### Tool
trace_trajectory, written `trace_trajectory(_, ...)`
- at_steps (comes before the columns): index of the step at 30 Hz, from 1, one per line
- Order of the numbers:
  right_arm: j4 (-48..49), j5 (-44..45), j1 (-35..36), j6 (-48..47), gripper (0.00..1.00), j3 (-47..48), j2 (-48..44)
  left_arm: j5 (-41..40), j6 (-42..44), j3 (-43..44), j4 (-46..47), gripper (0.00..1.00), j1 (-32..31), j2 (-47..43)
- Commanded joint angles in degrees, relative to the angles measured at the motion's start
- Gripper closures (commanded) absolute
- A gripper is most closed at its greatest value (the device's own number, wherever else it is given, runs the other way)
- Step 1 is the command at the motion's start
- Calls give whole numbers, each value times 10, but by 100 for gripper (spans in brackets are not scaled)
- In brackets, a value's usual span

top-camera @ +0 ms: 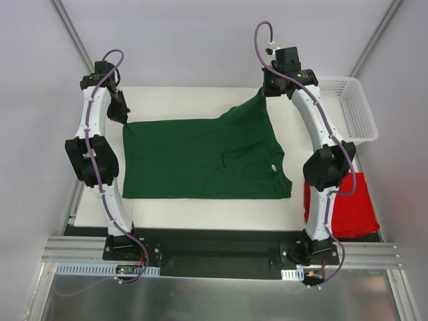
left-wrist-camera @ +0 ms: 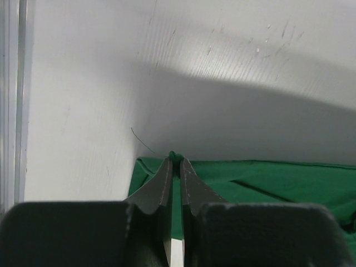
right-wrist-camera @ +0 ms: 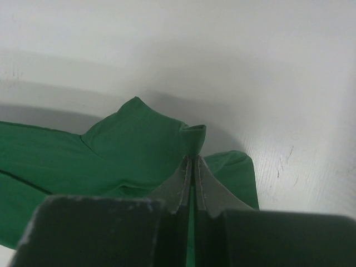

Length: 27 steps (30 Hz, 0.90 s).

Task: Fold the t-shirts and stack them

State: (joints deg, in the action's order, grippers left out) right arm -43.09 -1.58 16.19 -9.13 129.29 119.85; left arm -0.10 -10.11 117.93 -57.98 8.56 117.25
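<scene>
Top view: green t-shirt (top-camera: 207, 157) lies spread mostly flat on the white table (top-camera: 200, 214), centre of the work area, its near edge straight and parallel to the near table edge. Its far-right corner is pulled up and back into a peak toward the right gripper (top-camera: 266, 91), which is clamped on that corner at the far side of the table. Left gripper (top-camera: 122, 117) sits at the shirt's far-left corner, pinched on the cloth there. Red t-shirt (top-camera: 351, 207) lies folded at the near right, partly behind the right arm, apart from the green one. White mesh basket (top-camera: 354, 107) stands at the far right edge of the table.

Left wrist view: fingers (left-wrist-camera: 161, 183) closed together with a small tuft of green cloth sticking out at the tips. Rest of the green shirt runs off to the right, low in frame. Bare table beyond, shadowed.

Right wrist view: fingers (right-wrist-camera: 178, 186) closed tight on a folded nub of green fabric. The cloth bunches and fans out left and below the tips, and a smaller flap shows on the right. White table behind.
</scene>
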Motion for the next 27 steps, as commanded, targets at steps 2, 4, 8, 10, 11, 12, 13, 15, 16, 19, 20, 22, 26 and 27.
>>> trace_trajectory(2,-5,12,4,-11,99,-24,-72,14,-7,-18,-11,100,-5,-41)
trace_trajectory(4,-6,12,6,-11,99,-31,-83,15,-8,-20,-12,100,-6,-46)
trace_trajectory(8,-5,11,12,-12,99,-47,-98,21,-11,-23,-12,100,-7,-52)
trace_trajectory(10,-8,11,13,-12,99,-52,-103,21,-11,-24,-14,100,-9,-56)
trace_trajectory(11,-8,11,14,-10,99,-56,-110,20,-11,-26,-14,100,-9,-57)
trace_trajectory(12,-7,10,15,-9,99,-67,-115,19,-11,-30,-15,100,-10,-59)
trace_trajectory(13,-7,11,18,-10,99,-73,-119,19,-11,-31,-14,100,-10,-64)
trace_trajectory(15,-5,12,22,-12,99,-88,-134,19,-10,-39,-14,100,-12,-68)
trace_trajectory(16,-3,12,25,-13,99,-103,-139,18,-11,-42,-15,100,-13,-72)
trace_trajectory(19,0,12,27,-13,99,-128,-153,14,-9,-57,-14,100,-15,-82)
trace_trajectory(20,3,12,28,-13,99,-136,-158,12,-8,-60,-14,100,-14,-84)
trace_trajectory(22,5,12,28,-13,99,-147,-170,11,-7,-73,-14,100,-16,-91)
trace_trajectory(26,11,12,30,-15,99,-185,-192,9,-7,-89,-15,100,-16,-101)
trace_trajectory(27,13,11,29,-17,99,-193,-197,8,-8,-96,-14,100,-17,-104)
